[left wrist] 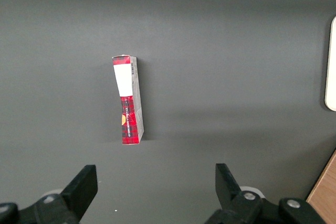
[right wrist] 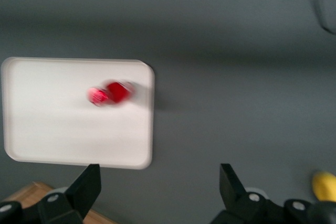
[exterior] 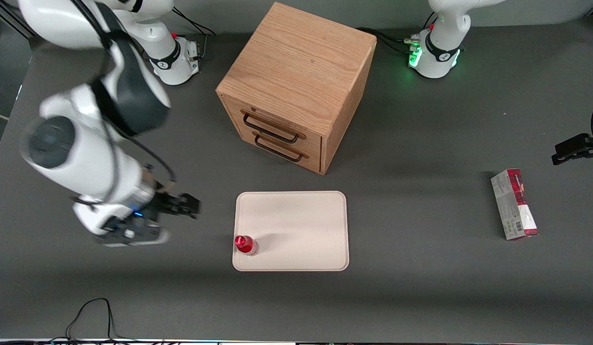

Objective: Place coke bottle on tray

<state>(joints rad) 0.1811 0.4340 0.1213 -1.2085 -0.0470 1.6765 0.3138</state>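
The coke bottle (exterior: 246, 244), small and red with a red cap, stands upright on the cream-white tray (exterior: 296, 215), in the tray's corner nearest the front camera on the working arm's side. The right wrist view also shows the bottle (right wrist: 111, 94) on the tray (right wrist: 52, 124), near its edge. My gripper (exterior: 183, 206) is open and empty. It hangs above the bare table, off the tray toward the working arm's end, apart from the bottle. In the right wrist view the gripper (right wrist: 160, 184) holds nothing between its fingers.
A wooden two-drawer cabinet (exterior: 296, 86) stands farther from the front camera than the tray. A red-and-grey carton (exterior: 514, 204) lies toward the parked arm's end of the table. A small yellow lump (right wrist: 324, 184) shows in the right wrist view. Cables (exterior: 92, 316) lie near the table's front edge.
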